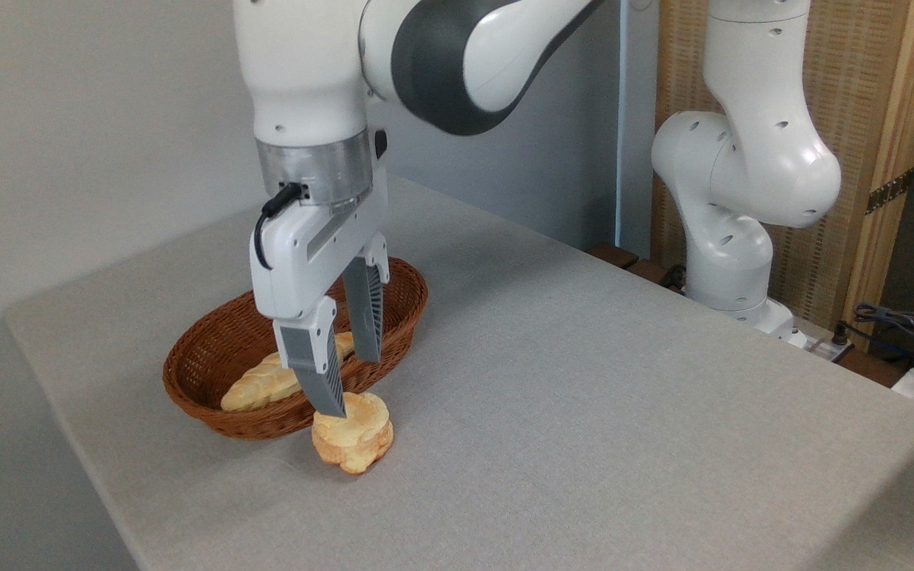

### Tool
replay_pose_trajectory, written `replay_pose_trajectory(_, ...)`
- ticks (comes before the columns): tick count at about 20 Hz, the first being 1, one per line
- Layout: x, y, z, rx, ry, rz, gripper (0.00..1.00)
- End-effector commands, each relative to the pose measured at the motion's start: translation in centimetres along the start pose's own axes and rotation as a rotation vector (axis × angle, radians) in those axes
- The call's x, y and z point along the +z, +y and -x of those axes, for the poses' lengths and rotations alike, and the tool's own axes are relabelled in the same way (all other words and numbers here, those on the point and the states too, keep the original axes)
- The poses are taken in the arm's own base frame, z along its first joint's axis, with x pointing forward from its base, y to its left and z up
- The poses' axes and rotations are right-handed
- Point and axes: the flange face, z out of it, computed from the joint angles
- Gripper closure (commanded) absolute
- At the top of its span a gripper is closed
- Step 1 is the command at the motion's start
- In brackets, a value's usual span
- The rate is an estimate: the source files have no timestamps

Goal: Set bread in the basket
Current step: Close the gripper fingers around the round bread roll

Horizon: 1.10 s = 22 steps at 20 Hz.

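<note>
The bread, a small round golden bun with a paler top, lies on the grey table just in front of the basket, an oval brown wicker one. My gripper hangs open right above the bun, pointing down. The near finger ends at the bun's top left edge. The far finger stands in front of the basket's near rim. Nothing is held between them. Whether a fingertip touches the bun I cannot tell.
A long pale braided loaf lies inside the basket, partly hidden by my fingers. The robot's white base stands at the table's far right, with cables beyond it. The table's left edge runs close to the basket.
</note>
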Motion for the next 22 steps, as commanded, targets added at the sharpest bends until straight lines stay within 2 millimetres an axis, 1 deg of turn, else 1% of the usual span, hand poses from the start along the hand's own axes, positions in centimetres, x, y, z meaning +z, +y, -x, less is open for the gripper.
replay_pose_trajectory(1, 2.5, 0.3, -0.9, 0.157, -0.040, -0.010, 0.00)
replay_pose_trajectory(2, 3.3, 0.0, -0.9, 0.173, -0.041, -0.019, 0.00)
replay_pose_trajectory(3, 3.7, -0.1, -1.0, 0.178, -0.041, -0.025, 0.00)
replay_pose_trajectory(5, 5.0, -0.1, -0.9, 0.223, -0.040, -0.011, 0.00)
replay_pose_trajectory(10, 6.8, 0.0, -1.1, 0.311, -0.032, 0.021, 0.00)
replay_pose_trajectory(15, 7.6, 0.5, -1.0, 0.352, -0.027, 0.039, 0.00)
replay_pose_trajectory(21, 9.1, 1.4, -1.6, 0.363, -0.015, 0.077, 0.00)
replay_pose_trajectory(22, 9.1, 1.4, -1.8, 0.366, -0.014, 0.079, 0.02)
